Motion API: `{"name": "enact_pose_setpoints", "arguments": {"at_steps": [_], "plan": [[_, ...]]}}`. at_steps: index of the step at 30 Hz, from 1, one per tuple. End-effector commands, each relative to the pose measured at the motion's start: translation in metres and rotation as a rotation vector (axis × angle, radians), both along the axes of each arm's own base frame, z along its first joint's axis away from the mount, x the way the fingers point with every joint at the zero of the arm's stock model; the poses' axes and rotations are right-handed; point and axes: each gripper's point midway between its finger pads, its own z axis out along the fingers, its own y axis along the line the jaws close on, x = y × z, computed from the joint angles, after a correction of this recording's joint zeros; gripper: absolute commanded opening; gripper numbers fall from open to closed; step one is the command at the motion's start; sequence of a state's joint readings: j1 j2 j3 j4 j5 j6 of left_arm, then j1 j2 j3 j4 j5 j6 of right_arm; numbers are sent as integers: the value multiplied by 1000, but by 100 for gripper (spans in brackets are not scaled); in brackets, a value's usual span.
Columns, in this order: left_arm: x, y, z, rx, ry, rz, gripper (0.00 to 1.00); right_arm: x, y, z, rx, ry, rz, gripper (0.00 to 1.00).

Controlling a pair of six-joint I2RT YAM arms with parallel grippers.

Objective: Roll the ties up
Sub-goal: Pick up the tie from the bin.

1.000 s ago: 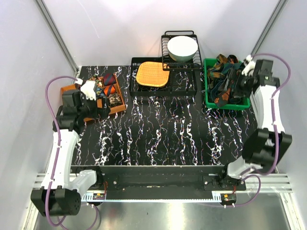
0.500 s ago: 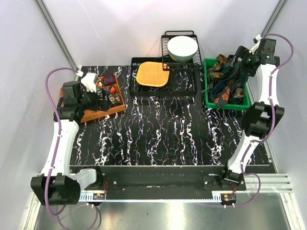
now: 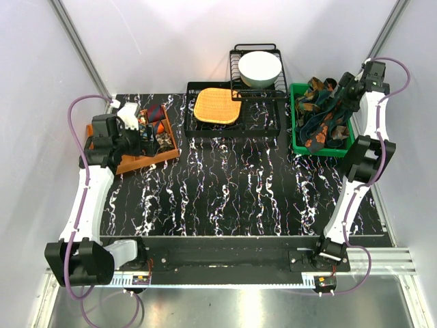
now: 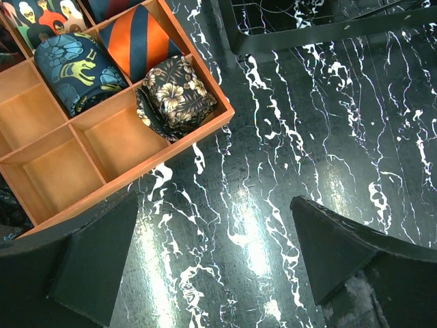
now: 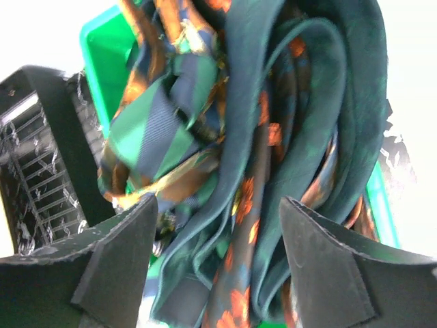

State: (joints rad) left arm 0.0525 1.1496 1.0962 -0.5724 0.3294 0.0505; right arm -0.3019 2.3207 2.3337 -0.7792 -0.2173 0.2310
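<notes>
Here the loose ties (image 3: 322,117) lie in a heap inside the green bin (image 3: 295,140), at 2 o'clock on the table (image 3: 232,191). From above, their long bands run mostly from 1 o'clock down to 7 o'clock, tangled over each other. In the right wrist view a plain dark teal tie (image 5: 355,102) is folded into a loop, and its strips go from 12 to about 6 o'clock beside patterned ones.

The right gripper (image 5: 217,208) hangs over this heap with its fingers apart. I cannot tell if they touch the cloth.

Several rolled ties (image 4: 179,92) sit in the compartments of a wooden box (image 4: 102,178) at 10 o'clock. The left gripper (image 4: 218,253) is just beside the box, its fingers wide apart and holding nothing.

At 12 o'clock stands a black tray (image 3: 273,126) with an orange mat (image 3: 217,104), and behind it a wire rack (image 3: 235,55) with a white bowl (image 3: 259,67).
</notes>
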Motion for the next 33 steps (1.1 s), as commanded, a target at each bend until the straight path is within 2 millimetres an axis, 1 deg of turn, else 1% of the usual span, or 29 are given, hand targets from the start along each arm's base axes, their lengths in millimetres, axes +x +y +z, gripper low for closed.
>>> {"name": "enact_pose_setpoints", "arguments": {"at_steps": [1, 5, 7, 9, 10, 12, 13, 16, 17, 18, 21, 24, 28, 33], "plan": [[15, 0, 21, -11, -87, 2, 99, 25, -22, 12, -37, -90, -64, 77], [18, -1, 19, -15, -79, 0, 99, 35, -30, 3, -53, -102, -79, 73], [18, -1, 19, -14, -75, -1, 99, 40, -34, -2, -52, -111, -88, 69], [19, 0, 17, -13, -69, 0, 99, 46, -37, 0, -56, -134, -96, 67], [19, -1, 16, -12, -66, -2, 99, 49, -37, -6, -50, -133, -98, 64], [20, 0, 13, -11, -55, 3, 99, 54, -41, -6, -54, -152, -106, 62], [20, 1, 12, -7, -55, 1, 99, 57, -41, -11, -53, -154, -108, 62], [21, 3, 12, -3, -52, 11, 99, 64, -45, -12, -52, -182, -120, 59], [21, 3, 10, -4, -49, 12, 99, 68, -47, -9, -52, -204, -120, 56], [22, 2, 10, -5, -47, 13, 99, 70, -48, -8, -52, -213, -125, 55], [22, 3, 6, -7, -39, 14, 99, 76, -50, -9, -54, -237, -130, 54], [24, 3, 7, -3, -40, 13, 99, 80, -51, -12, -58, -247, -133, 54], [26, 3, 6, -1, -35, 16, 99, 84, -50, -20, -42, -246, -135, 54], [26, 6, 3, 5, -29, 24, 99, 88, -54, -21, -51, -263, -140, 51]]}}
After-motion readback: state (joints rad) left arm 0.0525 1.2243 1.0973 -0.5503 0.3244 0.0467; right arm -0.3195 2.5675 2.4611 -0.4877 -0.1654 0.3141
